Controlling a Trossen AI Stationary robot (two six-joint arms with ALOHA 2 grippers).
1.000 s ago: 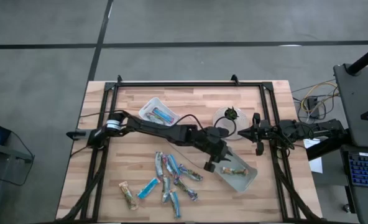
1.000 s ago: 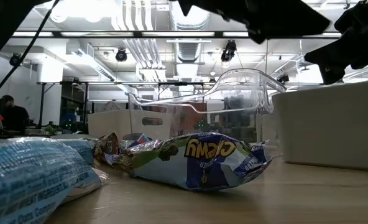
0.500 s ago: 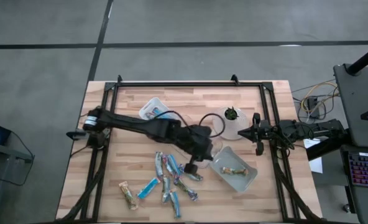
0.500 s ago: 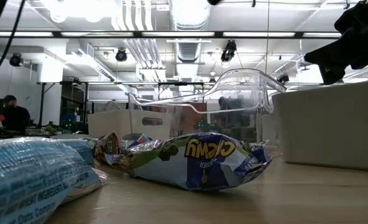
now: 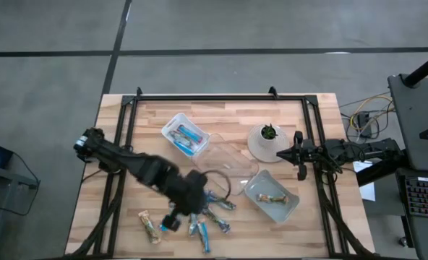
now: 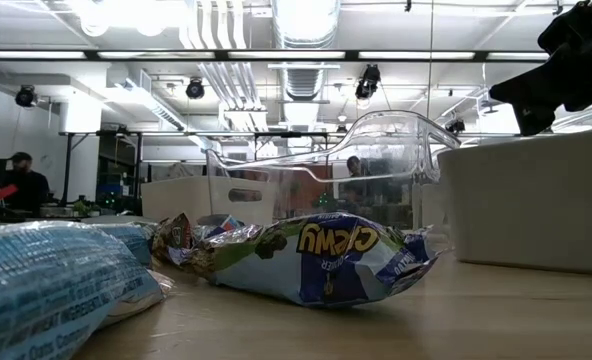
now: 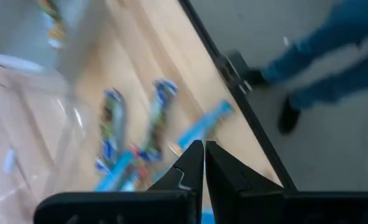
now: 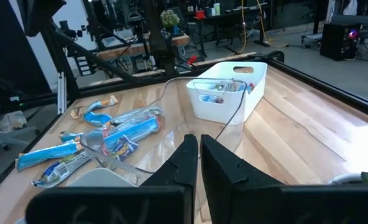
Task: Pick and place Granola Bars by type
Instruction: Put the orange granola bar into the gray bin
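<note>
- High view: the left end effector, fingers pressed together and empty, is hovering over the loose pile of small foil-wrapped granola bars lying on the pale wooden bench. Two blue bars are lying in a white rectangular plastic tray, and a greenish-tan bar in a second tray. The right end effector is waiting at the bench's right edge.
- Low view: a crinkled blue-and-green bar is lying flat on the bench, before a clear tray.
- Left wrist view: the closed fingers are pointing at blurred bars.
- Right wrist view: the shut fingers are facing scattered blue bars.
- Handling: the bars are probably light, slightly stiff and slippery-wrapped; pinching one across its narrow middle seems safest.
</note>
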